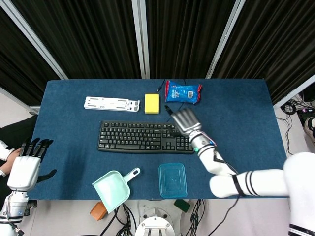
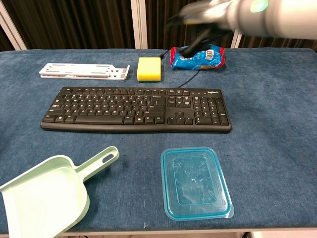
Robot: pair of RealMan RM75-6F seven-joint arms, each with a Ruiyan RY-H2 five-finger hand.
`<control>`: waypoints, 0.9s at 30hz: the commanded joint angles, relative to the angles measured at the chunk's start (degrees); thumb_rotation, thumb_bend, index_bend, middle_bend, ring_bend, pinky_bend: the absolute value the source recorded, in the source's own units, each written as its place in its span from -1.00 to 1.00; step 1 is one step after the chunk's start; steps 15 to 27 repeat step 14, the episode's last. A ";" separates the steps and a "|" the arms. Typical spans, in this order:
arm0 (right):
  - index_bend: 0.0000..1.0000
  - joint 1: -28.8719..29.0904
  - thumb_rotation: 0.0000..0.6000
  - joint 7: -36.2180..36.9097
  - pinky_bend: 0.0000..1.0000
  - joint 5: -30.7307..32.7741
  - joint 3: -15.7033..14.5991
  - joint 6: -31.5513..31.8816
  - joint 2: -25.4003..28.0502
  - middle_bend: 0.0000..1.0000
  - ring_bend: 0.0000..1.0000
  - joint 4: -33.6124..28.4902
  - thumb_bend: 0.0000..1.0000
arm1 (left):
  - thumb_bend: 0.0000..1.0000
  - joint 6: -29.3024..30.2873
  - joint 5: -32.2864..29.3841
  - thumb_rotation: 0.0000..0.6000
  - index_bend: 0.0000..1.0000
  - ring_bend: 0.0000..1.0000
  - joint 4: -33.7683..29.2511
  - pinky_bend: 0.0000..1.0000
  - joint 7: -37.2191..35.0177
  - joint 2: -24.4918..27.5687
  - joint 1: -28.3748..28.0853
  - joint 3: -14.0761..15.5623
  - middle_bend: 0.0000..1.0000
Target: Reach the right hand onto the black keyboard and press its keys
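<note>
The black keyboard (image 1: 142, 137) lies flat in the middle of the blue table, and in the chest view the whole keyboard (image 2: 133, 109) is uncovered. My right hand (image 1: 186, 121) is raised off it, above its right end, with fingers spread and holding nothing. In the chest view that right hand (image 2: 200, 20) is a blurred shape high up, over the back of the table near the blue bag. My left hand (image 1: 27, 160) hangs beyond the table's left edge, fingers apart and empty.
Behind the keyboard are a white rack (image 1: 111, 103), a yellow block (image 1: 152, 103) and a blue snack bag (image 1: 183, 92). The keyboard's cable runs back between them. In front lie a mint dustpan (image 2: 49, 191) and a blue container lid (image 2: 194, 182).
</note>
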 commanded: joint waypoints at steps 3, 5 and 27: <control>-1.00 -20.78 0.18 9.82 -0.04 -21.75 -12.02 20.02 9.98 -0.36 -0.33 -8.47 -0.47 | -0.81 0.13 0.26 1.00 -0.68 -0.79 -0.21 -0.99 0.04 -0.09 -0.19 -0.20 -0.68; -1.00 -26.40 0.18 14.88 -0.31 -26.59 -14.56 23.00 10.72 -0.65 -0.65 -7.08 -0.59 | -0.81 0.05 0.33 1.00 -0.68 -0.79 -0.41 -0.99 0.17 -0.17 -0.33 -0.28 -0.68; -1.00 -44.81 0.17 31.56 -0.91 -39.35 -18.73 31.64 10.89 -1.00 -1.00 1.73 -0.71 | -0.81 -0.22 0.06 1.00 -0.68 -0.79 -1.61 -0.99 1.50 -0.28 -0.66 -0.62 -0.68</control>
